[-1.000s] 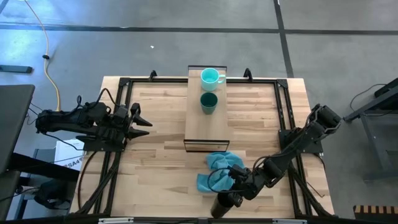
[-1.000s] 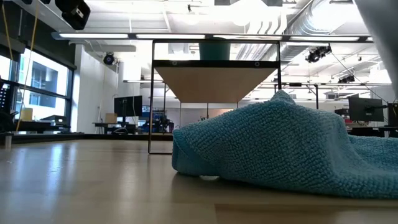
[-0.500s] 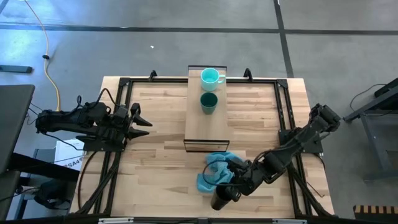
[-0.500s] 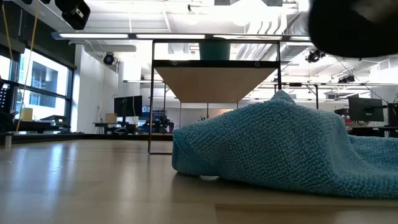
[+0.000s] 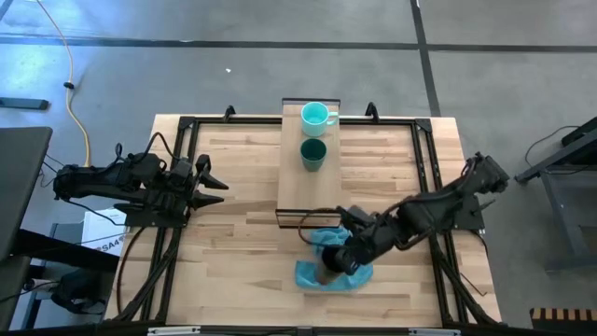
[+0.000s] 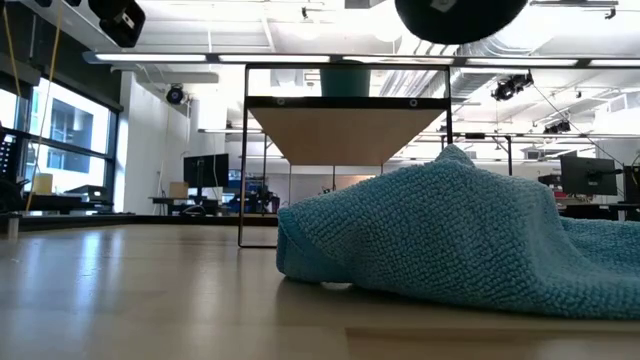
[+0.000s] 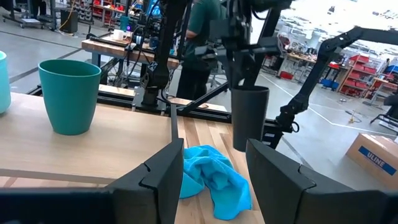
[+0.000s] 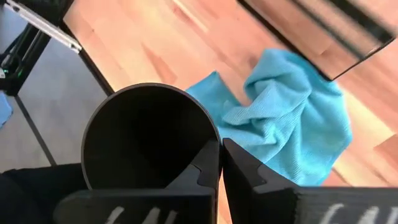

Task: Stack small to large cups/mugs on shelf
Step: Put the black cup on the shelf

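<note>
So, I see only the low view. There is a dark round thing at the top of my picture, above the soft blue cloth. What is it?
Observer: It is the bottom of the tall black cup. The right gripper holds it in the air, jaws shut on its rim.
Operator: Is it over the shelf?
Observer: No. It hangs over the soft blue cloth, near the end of the long light-wood shelf.
Operator: What stands on the shelf?
Observer: The light turquoise mug with a handle at the far end, and the dark green cup beside it, toward the middle.
Operator: And the left arm?
Observer: The left gripper waits at the table's left side, jaws open.
</note>
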Motion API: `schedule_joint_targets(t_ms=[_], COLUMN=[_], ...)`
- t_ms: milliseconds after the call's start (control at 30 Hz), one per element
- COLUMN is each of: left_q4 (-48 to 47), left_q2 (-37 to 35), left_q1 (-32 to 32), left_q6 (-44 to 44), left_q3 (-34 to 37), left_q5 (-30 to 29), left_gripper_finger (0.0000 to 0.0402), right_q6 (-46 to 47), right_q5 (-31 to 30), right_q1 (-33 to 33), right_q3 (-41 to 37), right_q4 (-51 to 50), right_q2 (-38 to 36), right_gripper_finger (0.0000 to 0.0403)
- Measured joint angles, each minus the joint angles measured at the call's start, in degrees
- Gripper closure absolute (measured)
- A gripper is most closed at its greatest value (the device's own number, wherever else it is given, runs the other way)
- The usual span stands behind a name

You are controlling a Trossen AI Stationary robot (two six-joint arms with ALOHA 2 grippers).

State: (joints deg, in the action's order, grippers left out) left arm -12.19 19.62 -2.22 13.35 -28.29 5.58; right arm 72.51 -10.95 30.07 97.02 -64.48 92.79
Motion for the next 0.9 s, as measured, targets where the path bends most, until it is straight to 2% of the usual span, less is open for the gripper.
schedule_joint_targets(t_ms=[567,900], left_q4=[-0.98,-1.36], left_q2=[0.0,-0.01], left_q1=[-0.01,-0.02], left_q6=[0.02,0.43], left_q3=[-0.02,-0.02], left_q5=[0.0,0.02], left_gripper_finger=[0.0238,0.0238], right_q6=[-13.04,-19.59], right_q5=[2.36,2.99], right_q1=[-12.98,-20.99], right_q3=[12.15,16.6], right_q4=[-10.91,-13.06], right_q2=[0.0,0.0], right_gripper_finger=[0.0403,0.0403])
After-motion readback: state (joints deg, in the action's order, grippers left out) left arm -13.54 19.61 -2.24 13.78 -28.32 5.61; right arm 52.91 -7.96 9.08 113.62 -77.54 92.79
